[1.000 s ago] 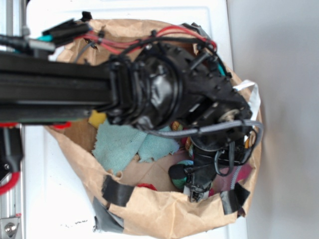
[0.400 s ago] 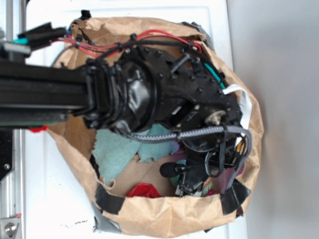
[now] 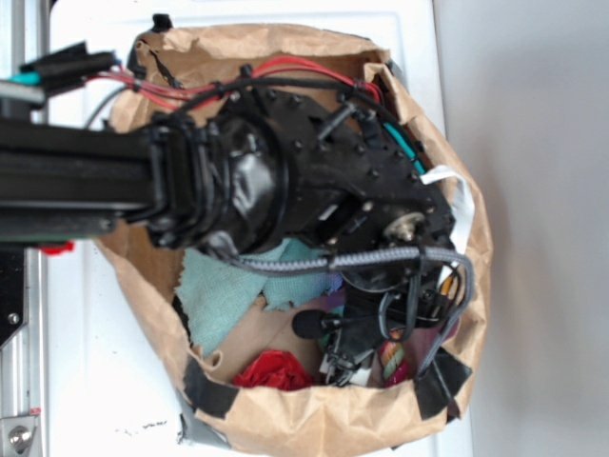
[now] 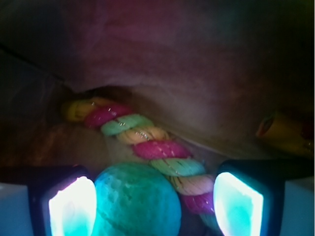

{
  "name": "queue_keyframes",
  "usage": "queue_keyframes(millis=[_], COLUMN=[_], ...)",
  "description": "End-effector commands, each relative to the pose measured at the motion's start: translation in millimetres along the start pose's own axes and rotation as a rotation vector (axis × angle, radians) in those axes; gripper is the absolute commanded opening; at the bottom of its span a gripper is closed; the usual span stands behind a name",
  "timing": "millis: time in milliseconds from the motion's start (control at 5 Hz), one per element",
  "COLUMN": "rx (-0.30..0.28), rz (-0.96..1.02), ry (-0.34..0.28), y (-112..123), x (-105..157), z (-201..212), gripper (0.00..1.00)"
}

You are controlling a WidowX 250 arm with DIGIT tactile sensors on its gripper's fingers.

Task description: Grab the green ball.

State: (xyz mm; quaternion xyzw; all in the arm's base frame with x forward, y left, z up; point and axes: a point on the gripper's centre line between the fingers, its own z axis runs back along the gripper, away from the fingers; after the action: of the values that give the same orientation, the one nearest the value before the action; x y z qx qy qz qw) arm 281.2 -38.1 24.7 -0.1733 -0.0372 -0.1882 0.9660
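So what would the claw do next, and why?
Probably close the fingers. In the wrist view the green ball already sits between the two fingers of the open gripper, nearer the left one. The striped rope lies against the ball's right side, so it might get pinched too.

We see a robot lab bench, white tabletop (image 3: 114, 381) under the gripper, taped brown paper bag (image 3: 314, 419) around it, metal rail (image 3: 19, 381) off behind the arm
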Motion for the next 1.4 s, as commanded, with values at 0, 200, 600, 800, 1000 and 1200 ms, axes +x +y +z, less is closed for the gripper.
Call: queue_keyframes(millis=[0, 200, 600, 800, 1000, 1200], rx=[0.005, 0.027, 0.021, 0.026, 0.039, 0.040], rz=[-0.011, -0.009, -0.028, -0.042, -0.058, -0.048], ry=[-0.023, -0.032, -0.031, -0.018, -0.012, -0.031], y=[-3.7, 1.6, -4.2, -6.3, -5.1, -3.6], x=[-7.7, -6.8, -1.6, -6.8, -12.8, -14.2], z=[26.5, 25.9, 7.1, 2.9, -0.4, 0.2], gripper=[1.00, 1.00, 1.00, 1.00, 1.00, 0.00])
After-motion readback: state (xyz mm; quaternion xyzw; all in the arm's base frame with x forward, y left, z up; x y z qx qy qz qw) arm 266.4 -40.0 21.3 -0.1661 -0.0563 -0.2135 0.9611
